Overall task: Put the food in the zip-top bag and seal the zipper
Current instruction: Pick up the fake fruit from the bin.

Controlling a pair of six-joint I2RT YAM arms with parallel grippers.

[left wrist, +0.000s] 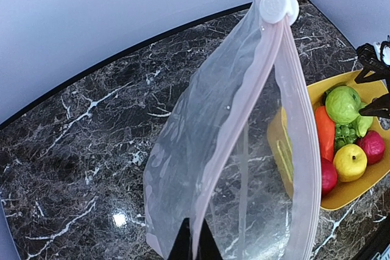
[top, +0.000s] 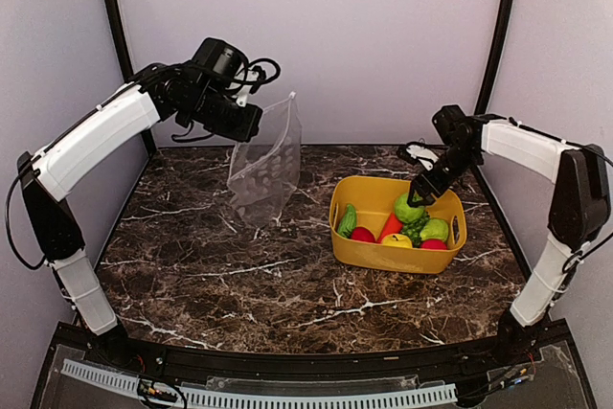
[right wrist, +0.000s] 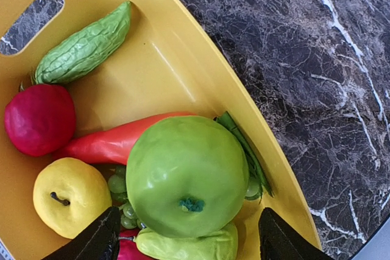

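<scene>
Dark marble bench (top: 239, 275) carrying a yellow basket (top: 383, 251) near its right edge and a clear dotted bag (top: 268, 165) toward its back edge, left of centre. Bag and basket stand apart.

Left hand (left wrist: 190, 245): fingers together, clamped on the pink zipper (left wrist: 244, 108) strip at the bag's mouth. The bag hangs upright from this grip, its lower end reaching the bench. The mouth gapes, with the white slider (left wrist: 278, 5) at the far end of the strip.

Right hand (right wrist: 186, 242): fingers (right wrist: 91, 242) apart, inside the basket, one on each side of a green apple (right wrist: 186, 175), with a gap showing on both sides.

Food, all in the basket: the apple lies over a grape bunch (right wrist: 119, 184), an orange carrot (right wrist: 109, 144) touches the apple, a bumpy green cucumber (right wrist: 82, 47) lies against the basket's left wall, and a red ball (right wrist: 38, 119) sits just beside a yellow apple (right wrist: 70, 196).
</scene>
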